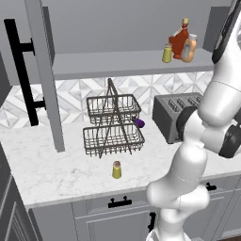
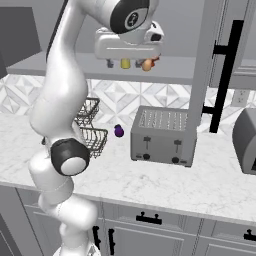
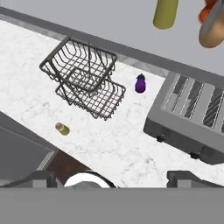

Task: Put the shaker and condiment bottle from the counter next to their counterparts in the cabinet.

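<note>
One small olive-yellow shaker (image 1: 116, 170) (image 3: 62, 128) stands alone on the white marble counter (image 1: 56, 169), in front of the wire basket. On the cabinet shelf (image 1: 117, 63) a twin shaker (image 1: 167, 53) (image 3: 165, 13) stands left of the dark-red bottle (image 1: 179, 40). The orange-tan condiment bottle (image 1: 189, 49) (image 3: 213, 33) stands right against that red bottle. My gripper (image 2: 124, 63) (image 3: 113, 177) hangs open and empty in front of the shelf, high over the counter. In the right base view it partly hides the shelf items.
A two-tier wire basket (image 1: 113, 124) stands mid-counter, with a purple eggplant (image 1: 140, 123) beside it and a grey toaster (image 1: 176, 115) to the right. The open cabinet door (image 1: 47, 75) with its black bar handle (image 1: 21, 70) juts out at the left.
</note>
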{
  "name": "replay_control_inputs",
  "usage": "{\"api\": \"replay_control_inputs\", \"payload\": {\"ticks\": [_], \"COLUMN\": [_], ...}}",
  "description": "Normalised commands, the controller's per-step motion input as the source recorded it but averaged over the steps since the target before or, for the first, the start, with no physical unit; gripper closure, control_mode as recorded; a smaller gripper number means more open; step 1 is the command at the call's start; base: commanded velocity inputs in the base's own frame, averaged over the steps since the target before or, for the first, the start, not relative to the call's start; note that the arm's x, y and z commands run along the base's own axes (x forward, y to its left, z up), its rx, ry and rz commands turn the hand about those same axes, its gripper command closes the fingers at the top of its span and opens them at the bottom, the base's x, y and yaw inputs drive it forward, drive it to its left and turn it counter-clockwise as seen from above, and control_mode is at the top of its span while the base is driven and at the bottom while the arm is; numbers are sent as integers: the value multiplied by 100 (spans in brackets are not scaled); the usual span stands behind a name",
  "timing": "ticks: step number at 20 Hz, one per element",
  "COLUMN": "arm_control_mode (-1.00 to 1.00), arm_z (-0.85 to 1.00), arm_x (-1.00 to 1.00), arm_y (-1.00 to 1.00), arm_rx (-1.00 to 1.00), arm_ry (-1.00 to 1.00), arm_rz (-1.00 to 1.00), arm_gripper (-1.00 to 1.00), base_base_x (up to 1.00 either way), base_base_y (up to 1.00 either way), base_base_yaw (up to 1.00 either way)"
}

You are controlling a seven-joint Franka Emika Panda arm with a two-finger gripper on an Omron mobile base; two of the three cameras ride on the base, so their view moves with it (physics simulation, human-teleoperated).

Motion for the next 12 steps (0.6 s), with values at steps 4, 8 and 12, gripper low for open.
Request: {"api": "replay_control_inputs", "payload": {"ticks": [4,8,12], "arm_control_mode": [-100,-100,-100], "arm_z": [-80,-98,-100], "arm_x": [-96,-55,-36], "arm_y": [62,100,100], "arm_rx": [-16,-26,-38], "arm_ry": [-13,-14,-25], "arm_rz": [0,0,0], "arm_gripper": [-100,-100,-100], "base_base_x": [0,0,0], "base_base_y": [0,0,0], "base_base_yaw": [0,0,0]}}
